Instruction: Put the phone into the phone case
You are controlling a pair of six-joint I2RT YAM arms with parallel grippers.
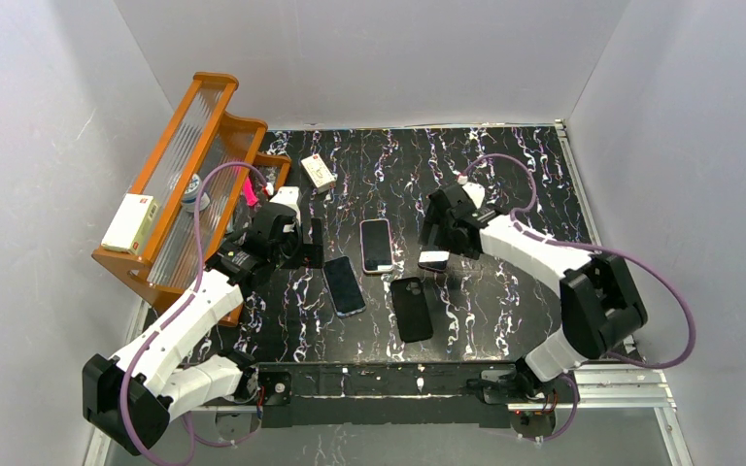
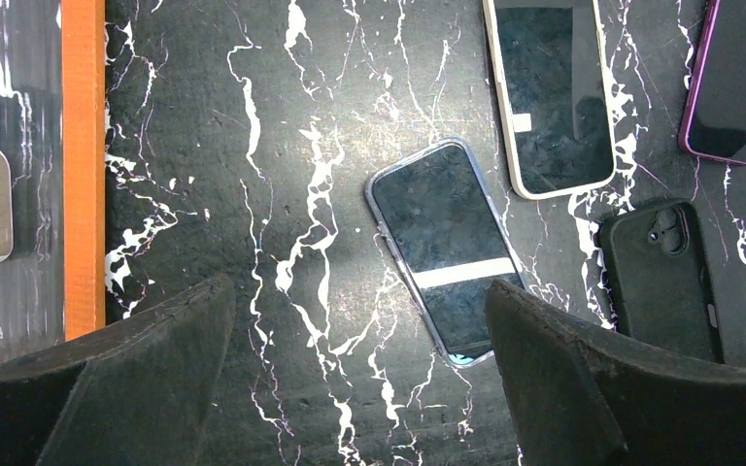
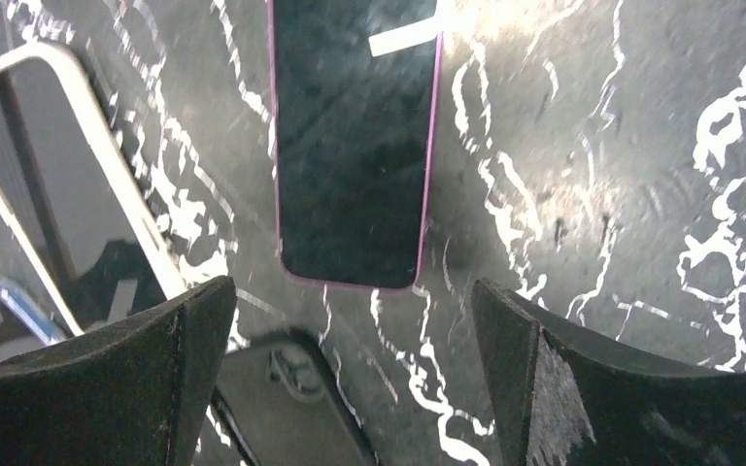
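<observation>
The right gripper [image 3: 352,284] hangs spread wide; the purple-rimmed phone [image 3: 355,146] lies flat just beyond its jaws, the black phone case [image 3: 296,388] under their gap. The left gripper [image 2: 357,291] gapes too, over a blue-rimmed phone [image 2: 442,248].

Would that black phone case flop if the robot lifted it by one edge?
The black phone case looks matte and rubbery, so it probably flexes slightly and grips well. It lies flat on the table, so catching an edge may be awkward.
</observation>
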